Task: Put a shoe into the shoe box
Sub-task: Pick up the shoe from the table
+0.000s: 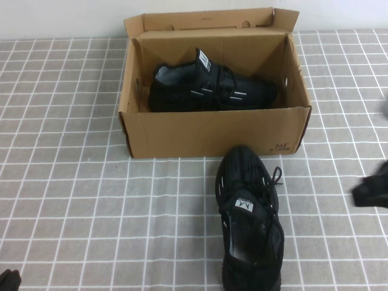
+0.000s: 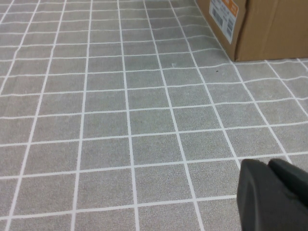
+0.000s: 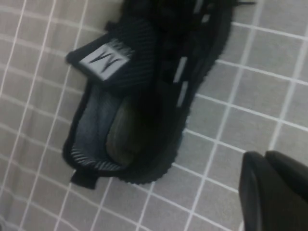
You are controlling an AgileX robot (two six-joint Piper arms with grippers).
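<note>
shoe [image 1: 250,221]: black knit lace-up, white tongue label with M logo, upright on its sole on the grey checked cloth, toe toward the box, just in front of its right front corner; shoe box [image 1: 212,130]: brown cardboard, open, flaps up, matching sneaker [image 1: 209,91] inside

Grey cloth [image 1: 73,200] with white grid lines; pale wall [image 1: 60,18] behind
</note>
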